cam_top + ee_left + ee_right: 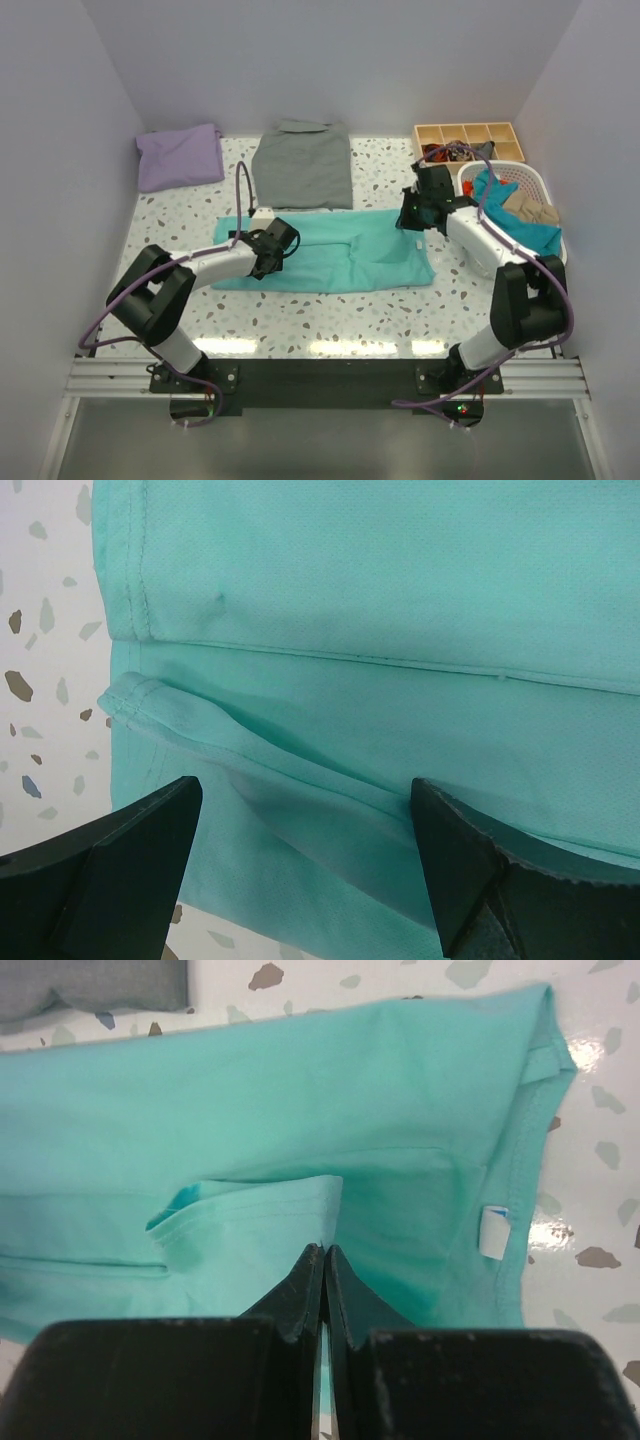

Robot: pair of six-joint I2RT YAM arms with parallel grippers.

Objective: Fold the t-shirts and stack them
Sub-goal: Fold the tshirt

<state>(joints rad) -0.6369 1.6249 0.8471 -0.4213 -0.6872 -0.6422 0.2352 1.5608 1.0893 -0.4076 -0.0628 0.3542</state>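
Note:
The turquoise t-shirt [340, 252] lies folded lengthwise across the middle of the table. My left gripper [272, 245] is open over its left end. In the left wrist view the gripper [303, 785] straddles a raised fold of the turquoise cloth [380, 590] near the hem. My right gripper [412, 215] is at the shirt's right end. In the right wrist view it [323, 1250] is shut on the edge of a folded-over sleeve flap [250, 1215], beside the white neck label [494, 1232]. The lavender t-shirt [180, 156] lies folded at the back left.
A folded grey shirt [303, 165] lies behind the turquoise one, and its corner shows in the right wrist view [90, 985]. A wooden compartment tray [467, 134] stands at the back right. A white basket [545, 185] holding more clothes stands at the right edge.

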